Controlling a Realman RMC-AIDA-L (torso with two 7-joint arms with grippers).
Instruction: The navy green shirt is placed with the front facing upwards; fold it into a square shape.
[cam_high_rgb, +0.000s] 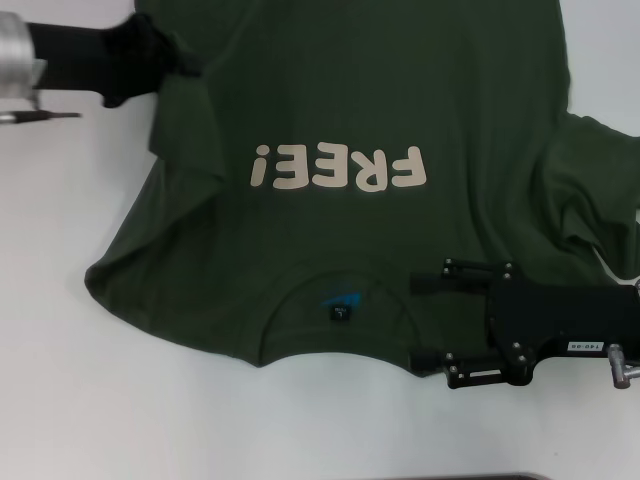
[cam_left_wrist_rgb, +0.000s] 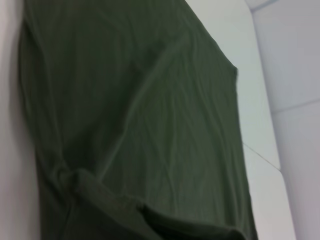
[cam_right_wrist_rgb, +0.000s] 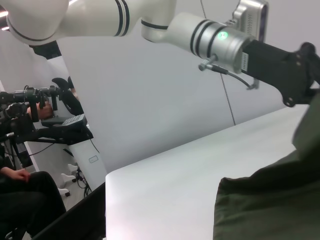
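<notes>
On the white worktop (cam_high_rgb: 60, 400), the navy green shirt (cam_high_rgb: 330, 90) lies collar-nearest; right gripper (cam_high_rgb: 428, 320), fingers spread empty, hovers beside its collar; left gripper (cam_high_rgb: 165, 55) clenches the far sleeve.

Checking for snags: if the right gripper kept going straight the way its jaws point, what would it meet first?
Probably the navy green shirt: the right gripper, jaws open, points across its collar end, apparently just above the cloth.

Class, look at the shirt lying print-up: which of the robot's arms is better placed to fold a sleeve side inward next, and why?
Probably the left. The left gripper is already at the navy green shirt's sleeve side, where fabric bunches. The right gripper hangs open beside the collar, gripping nothing.
</notes>
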